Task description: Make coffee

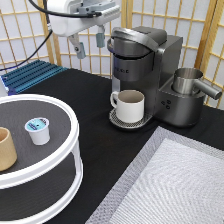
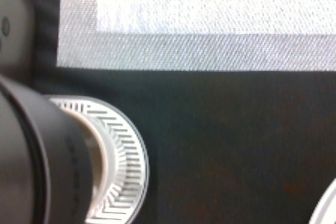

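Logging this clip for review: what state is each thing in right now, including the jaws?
gripper: jaws open, empty, in the air beside the coffee machine's top
coffee pod: upright on the round tray, foil unbroken, untouched
coffee machine: lid closed
mug: upright on the drip grille, contents not visible
tan cup: upright on the tray
metal pitcher: upright beside the machine

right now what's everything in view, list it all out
coffee pod: one, white with teal-blue top, on the round tray
tan cup: one, on the tray, exterior view's left edge
round tray: one, white rim, dark surface, lower left
mug: one, cream-white, on the machine's drip grate
coffee machine: one, dark grey, centre
metal jug: one, right of machine
grey mat: one, lower right
blue rack: one, left
claw: open, holding nothing, above table, left of machine
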